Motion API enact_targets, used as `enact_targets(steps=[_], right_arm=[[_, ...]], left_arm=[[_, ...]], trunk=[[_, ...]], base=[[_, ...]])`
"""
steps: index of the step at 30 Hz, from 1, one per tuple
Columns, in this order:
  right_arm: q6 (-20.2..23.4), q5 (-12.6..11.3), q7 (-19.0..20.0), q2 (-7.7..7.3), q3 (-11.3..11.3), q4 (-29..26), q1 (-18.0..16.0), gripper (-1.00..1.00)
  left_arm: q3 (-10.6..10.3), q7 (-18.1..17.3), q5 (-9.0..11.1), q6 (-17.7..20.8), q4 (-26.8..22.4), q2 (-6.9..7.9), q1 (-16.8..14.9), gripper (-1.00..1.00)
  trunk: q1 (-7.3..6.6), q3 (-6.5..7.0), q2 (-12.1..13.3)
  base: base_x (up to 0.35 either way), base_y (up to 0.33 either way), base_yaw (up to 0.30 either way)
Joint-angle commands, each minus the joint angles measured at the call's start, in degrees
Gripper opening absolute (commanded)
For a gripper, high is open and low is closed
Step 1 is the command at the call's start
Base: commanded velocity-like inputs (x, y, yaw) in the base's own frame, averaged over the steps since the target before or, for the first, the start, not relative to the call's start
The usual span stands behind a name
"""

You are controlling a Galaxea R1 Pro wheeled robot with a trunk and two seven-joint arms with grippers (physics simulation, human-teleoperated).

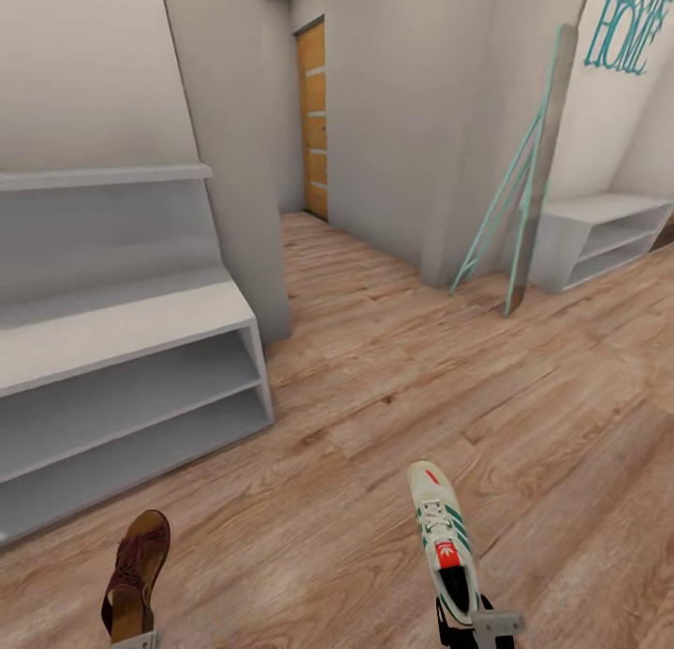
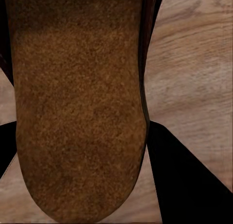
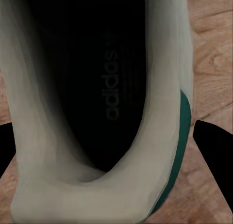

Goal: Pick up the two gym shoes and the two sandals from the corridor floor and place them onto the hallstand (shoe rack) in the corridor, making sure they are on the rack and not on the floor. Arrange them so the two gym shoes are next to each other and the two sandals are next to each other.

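in the head view the left gripper (image 1: 137, 641) is cut off by the lower edge, so just a pale sliver of it shows under the heel of a brown sandal (image 1: 138, 572). the sandal is raised above the corridor floor (image 1: 374, 387), toe pointing away. in the left wrist view its rough tan sole (image 2: 77, 103) blocks nearly everything, with one dark finger (image 2: 189, 180) close beside it and the other barely visible at the far edge; the gripper looks clamped on the sandal's heel end, though the contact itself is hidden.

the right gripper (image 1: 477, 623) is also clipped by the bottom edge, showing a grey bracket and dark fingers around the heel of a gym shoe (image 1: 443, 538), white with green stripes and a red tongue patch, toe pointing forward above the floor. in the right wrist view the shoe's dark opening with faint lettering on the insole (image 3: 104, 83) fills the middle, and black fingertips (image 3: 216, 151) sit at either side of the heel; the gripper appears closed on the shoe.

the hallstand (image 1: 122, 321) stands at the left, its lower shelves bare, its left part running out of frame. a second pale shelf unit (image 1: 599, 237) sits far right, partly cut off, beside a leaning teal frame (image 1: 510, 199). a wooden door (image 1: 315, 120) ends the corridor.
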Motion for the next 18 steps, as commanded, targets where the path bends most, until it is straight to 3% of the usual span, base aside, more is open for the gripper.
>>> enact_targets(steps=[1,18], right_arm=[[-0.1,-0.5,-0.1,-0.04,0.5,0.0,0.0,-1.0],[-0.1,-0.5,-0.1,-0.04,0.5,0.0,0.0,-1.0]], left_arm=[[0.5,-0.5,-0.4,-0.2,0.0,-0.05,-0.1,-1.0],[0.4,-0.5,-0.4,-0.2,0.0,-0.13,-0.1,-1.0]], trunk=[[-0.01,-0.04,0.0],[-0.01,-0.04,0.0]], base=[[0.001,0.004,0.277],[0.0,0.0,0.277]])
